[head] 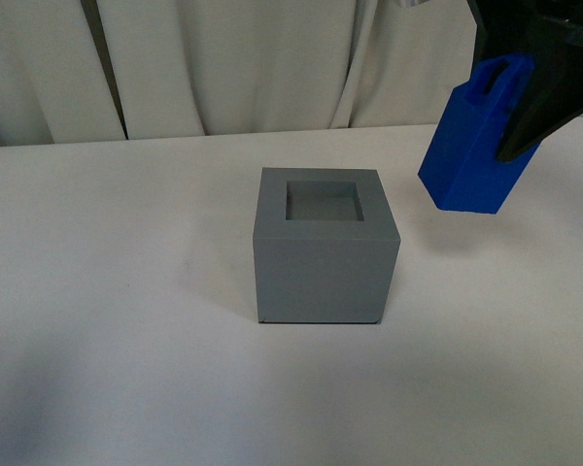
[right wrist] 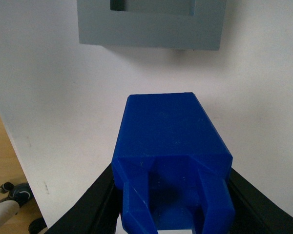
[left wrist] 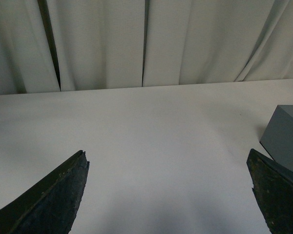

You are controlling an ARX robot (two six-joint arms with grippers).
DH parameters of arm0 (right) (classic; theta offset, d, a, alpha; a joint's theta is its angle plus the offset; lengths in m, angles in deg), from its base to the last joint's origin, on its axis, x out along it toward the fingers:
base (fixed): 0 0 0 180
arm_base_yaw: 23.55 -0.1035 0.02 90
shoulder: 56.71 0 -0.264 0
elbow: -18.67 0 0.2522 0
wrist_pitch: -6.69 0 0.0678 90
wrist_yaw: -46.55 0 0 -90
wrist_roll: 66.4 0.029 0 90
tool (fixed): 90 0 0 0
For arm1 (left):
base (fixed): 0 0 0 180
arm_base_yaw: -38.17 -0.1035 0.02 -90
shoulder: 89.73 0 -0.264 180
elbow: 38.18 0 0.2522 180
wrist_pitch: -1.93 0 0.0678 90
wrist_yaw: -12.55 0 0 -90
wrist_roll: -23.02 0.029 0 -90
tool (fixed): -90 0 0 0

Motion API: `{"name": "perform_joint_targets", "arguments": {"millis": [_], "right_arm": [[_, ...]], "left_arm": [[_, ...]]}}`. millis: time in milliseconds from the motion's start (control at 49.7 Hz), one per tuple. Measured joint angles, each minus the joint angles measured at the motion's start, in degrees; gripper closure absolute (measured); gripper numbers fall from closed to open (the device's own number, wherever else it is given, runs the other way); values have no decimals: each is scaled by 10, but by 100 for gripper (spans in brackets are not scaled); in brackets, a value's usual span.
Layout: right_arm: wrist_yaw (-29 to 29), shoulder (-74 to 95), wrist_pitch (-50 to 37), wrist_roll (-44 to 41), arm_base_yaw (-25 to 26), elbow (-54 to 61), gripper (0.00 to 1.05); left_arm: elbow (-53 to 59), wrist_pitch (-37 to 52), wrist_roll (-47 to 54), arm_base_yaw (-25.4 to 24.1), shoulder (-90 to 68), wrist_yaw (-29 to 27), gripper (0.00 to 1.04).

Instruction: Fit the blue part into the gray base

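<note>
The gray base (head: pixel 325 248) stands in the middle of the white table, its square recess facing up and empty. To its right and higher, the blue part (head: pixel 471 141) hangs tilted in the air, with my right gripper (head: pixel 525 97) shut on its handle end. In the right wrist view the blue part (right wrist: pixel 168 146) fills the middle between the black fingers (right wrist: pixel 95 204), its square end pointing toward the gray base (right wrist: pixel 151 29). My left gripper (left wrist: pixel 168 190) is open over bare table, and a corner of the gray base (left wrist: pixel 285 139) shows beside one fingertip.
White curtains (head: pixel 223 58) hang behind the table's far edge. In the right wrist view the table's side edge (right wrist: pixel 10 141) shows, with wooden floor (right wrist: pixel 2 161) and a chair's caster (right wrist: pixel 22 195) beyond it.
</note>
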State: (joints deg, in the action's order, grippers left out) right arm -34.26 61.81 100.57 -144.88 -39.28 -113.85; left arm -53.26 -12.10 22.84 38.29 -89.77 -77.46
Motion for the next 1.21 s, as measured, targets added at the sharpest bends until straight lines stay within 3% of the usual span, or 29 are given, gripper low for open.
{"name": "perform_joint_targets", "arguments": {"millis": [463, 845, 1207], "right_arm": [[46, -36, 0, 33, -99, 18, 57], [37, -34, 0, 41, -100, 17, 57], [21, 2, 1, 83, -110, -58, 57]], "left_arm": [[0, 0, 0, 0, 0, 0, 6], [0, 0, 0, 0, 0, 0, 6], [0, 0, 0, 0, 0, 0, 6]]}}
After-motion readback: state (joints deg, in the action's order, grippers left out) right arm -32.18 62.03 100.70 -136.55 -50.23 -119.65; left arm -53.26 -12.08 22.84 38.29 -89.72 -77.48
